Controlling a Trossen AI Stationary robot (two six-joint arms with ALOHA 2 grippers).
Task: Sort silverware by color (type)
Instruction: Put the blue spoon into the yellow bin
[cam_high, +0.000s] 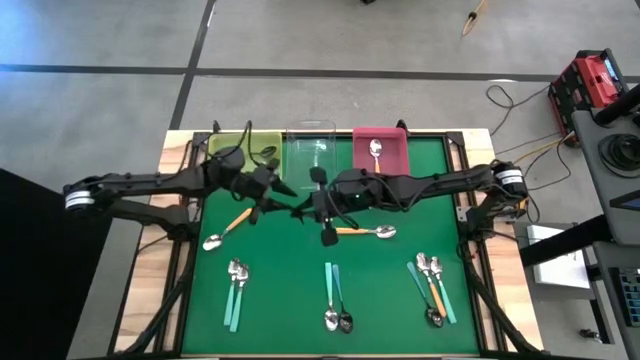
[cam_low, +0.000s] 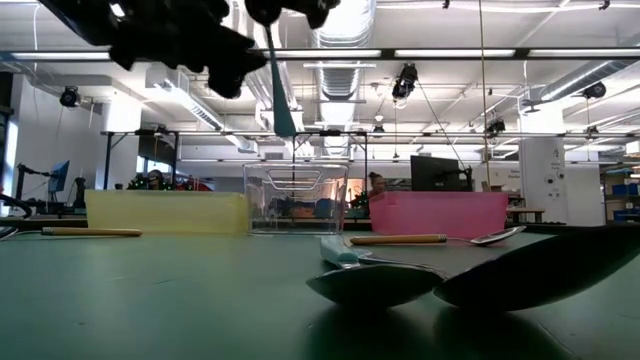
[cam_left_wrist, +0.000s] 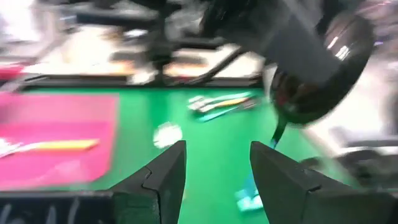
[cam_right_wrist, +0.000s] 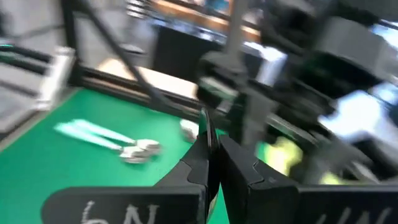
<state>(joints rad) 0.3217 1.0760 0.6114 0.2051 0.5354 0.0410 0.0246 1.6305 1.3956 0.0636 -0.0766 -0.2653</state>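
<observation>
The green mat (cam_high: 300, 300) carries spoon clusters along its near side, and three bins stand at the far edge: yellow bin (cam_high: 243, 145), clear bin (cam_high: 311, 150) and pink bin (cam_high: 380, 150). Both arms meet mid-table. The right gripper (cam_right_wrist: 208, 144) is clamped on a teal spoon (cam_low: 280, 90) hanging upright. The left gripper (cam_left_wrist: 216, 163), just left of it, has its fingers apart and empty. The clear bin lies straight beyond, with open room above it.

Spoons are lying in groups along the mat's near side (cam_high: 237, 283), two orange-handled ones (cam_high: 226, 231) are resting mid-mat, and one is sitting in the pink bin (cam_high: 376, 150).
</observation>
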